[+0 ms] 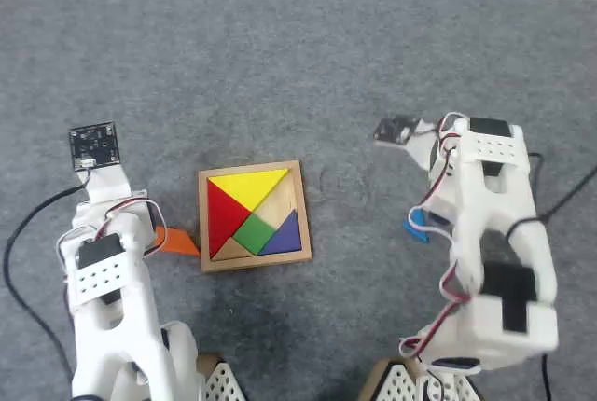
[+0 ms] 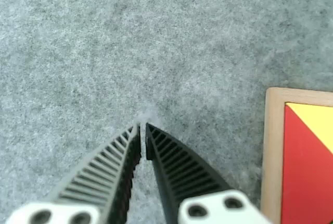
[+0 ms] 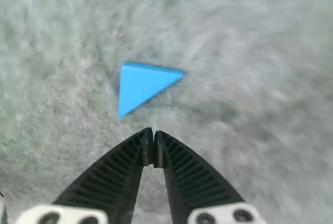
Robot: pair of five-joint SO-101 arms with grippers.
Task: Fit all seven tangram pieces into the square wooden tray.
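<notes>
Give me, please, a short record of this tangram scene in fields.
tray: on the carpet, between the two arms
in tray: yellow piece, red piece, green piece, purple piece; two wood-coloured patches, gaps or pieces unclear
outside tray: orange piece at the tray's side nearest the left arm; blue triangle on the carpet just ahead of the right gripper
left gripper: shut, empty, over carpet beside the tray
right gripper: shut, empty

Grey table (image 1: 298, 75) bears tray (image 1: 202, 224), orange piece (image 1: 177, 241), blue triangle (image 3: 141, 84).
</notes>
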